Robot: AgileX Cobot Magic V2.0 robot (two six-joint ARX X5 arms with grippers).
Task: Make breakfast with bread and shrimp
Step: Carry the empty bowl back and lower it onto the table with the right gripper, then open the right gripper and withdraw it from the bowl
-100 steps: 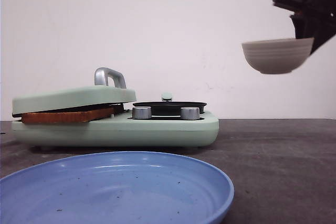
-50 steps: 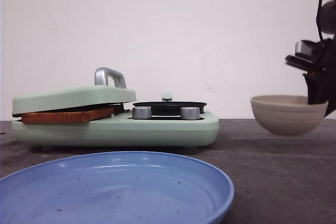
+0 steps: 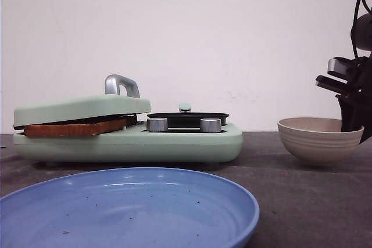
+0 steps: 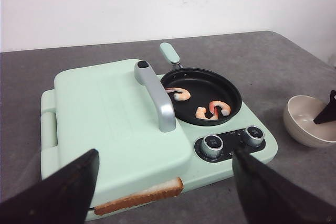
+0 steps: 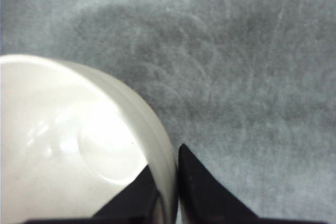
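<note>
The right gripper (image 3: 350, 121) has brought the beige bowl (image 3: 319, 139) down. One second ago the bowl hung high in the air, half a second ago it was just above the table, and now its base rests on the grey table (image 3: 302, 196), to the right of the mint-green breakfast maker (image 3: 174, 140). In the right wrist view the two dark fingers (image 5: 202, 190) are still closed on the bowl's rim (image 5: 169, 182), one inside the wall and one outside, so the bowl is set down but not yet released. The bowl looks empty inside.

This probably means that the shrimp step is finished: three shrimp (image 4: 212, 109) lie in the small black pan (image 4: 202, 95) on the maker, well away from both grippers.

The left gripper (image 4: 163, 190) hovers above the maker with its fingers spread wide apart and nothing between them. Under it, the lid (image 4: 110, 119) of the toasting side is down, and the bread (image 4: 139, 199) sits pressed below this lid; only a brown crust edge shows at the front, just beneath the open fingers.

A blue plate (image 3: 131, 210) waits empty in the front. The likely next move is for the right fingers to let go of the rim and go up without tipping the bowl.
</note>
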